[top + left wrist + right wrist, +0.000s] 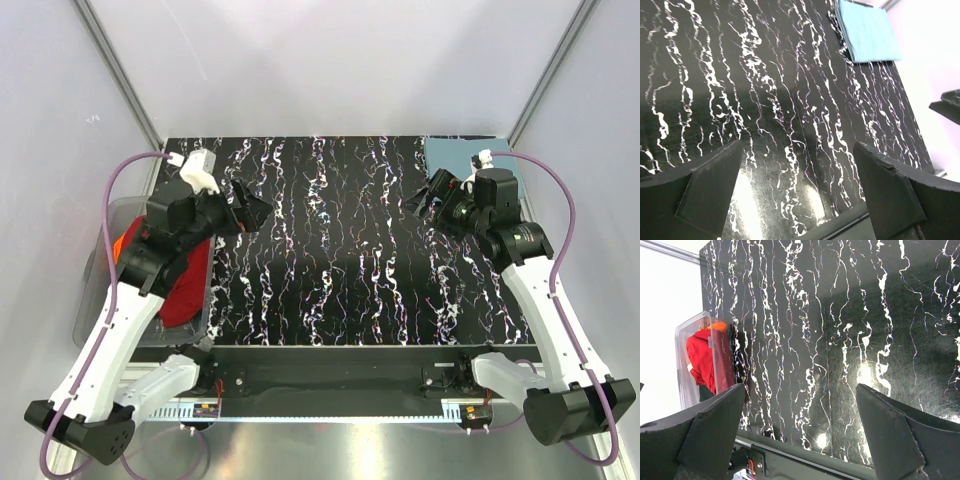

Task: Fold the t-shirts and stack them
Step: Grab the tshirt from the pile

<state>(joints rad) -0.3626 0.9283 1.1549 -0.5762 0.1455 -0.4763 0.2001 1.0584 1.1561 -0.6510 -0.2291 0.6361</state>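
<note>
While both arms hang above the black, white-veined table, the left tool has its fingers spread wide apart with only bare table showing between them. The right tool stands just as wide and grips nothing either. The teal shirt lies folded in a flat, neat rectangle at the far right corner of the table, just beyond the right tool. From the left wrist its edge shows several stacked layers. The red shirt lies crumpled in a clear bin that sits against the table's left edge, partly hidden by the left arm. The orange shirt shows only as a small patch in that bin, toward its far end, touching the red one.
</note>
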